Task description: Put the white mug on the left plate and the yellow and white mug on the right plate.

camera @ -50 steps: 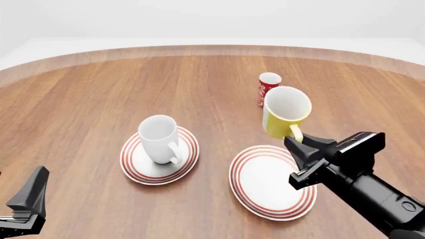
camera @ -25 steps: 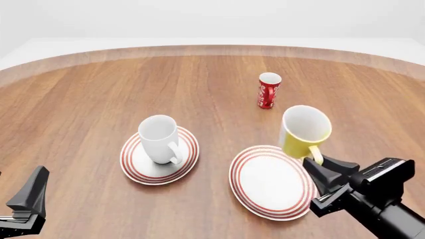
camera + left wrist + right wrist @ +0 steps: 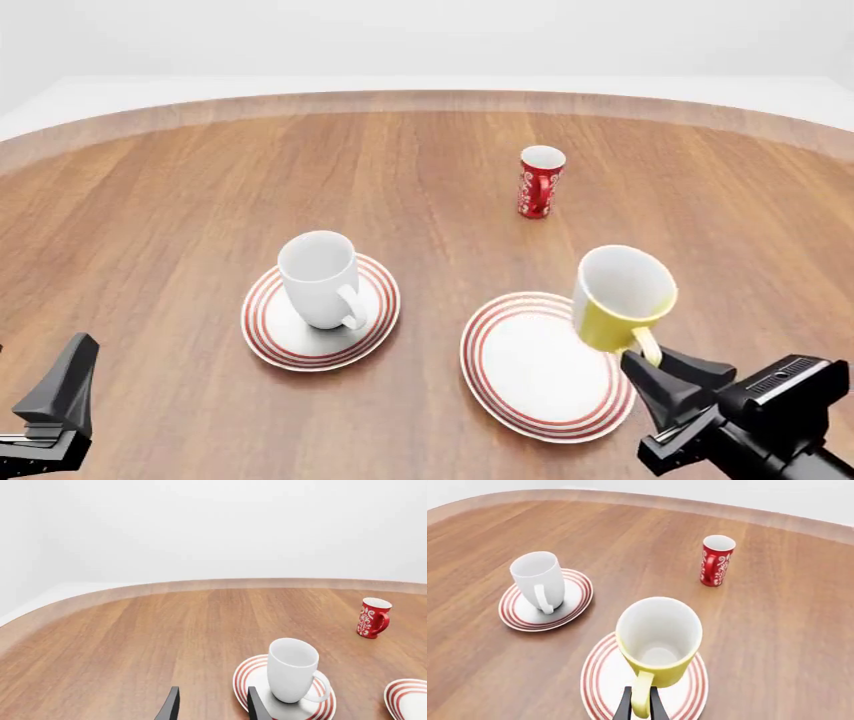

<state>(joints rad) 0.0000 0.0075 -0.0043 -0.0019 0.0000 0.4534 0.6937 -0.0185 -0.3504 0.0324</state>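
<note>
The white mug (image 3: 320,278) stands upright on the left plate (image 3: 267,332), also seen as the white mug (image 3: 292,670) on its plate (image 3: 245,674) in the left wrist view. My right gripper (image 3: 654,372) is shut on the handle of the yellow and white mug (image 3: 621,298), which hangs slightly tilted above the right plate (image 3: 527,370), near that plate's right rim. In the right wrist view the yellow mug (image 3: 658,642) sits over the plate (image 3: 595,680), with the gripper (image 3: 642,707) pinching its handle. My left gripper (image 3: 212,709) is open with nothing in it, low at the near left (image 3: 56,405).
A slim red cup (image 3: 539,182) with white markings stands upright farther back, beyond the right plate. The wooden table's curved far edge (image 3: 427,100) runs across the back.
My right gripper has carried the yellow mug nearer and to the right, lowering it over the right plate. The left gripper and the white mug have not moved.
</note>
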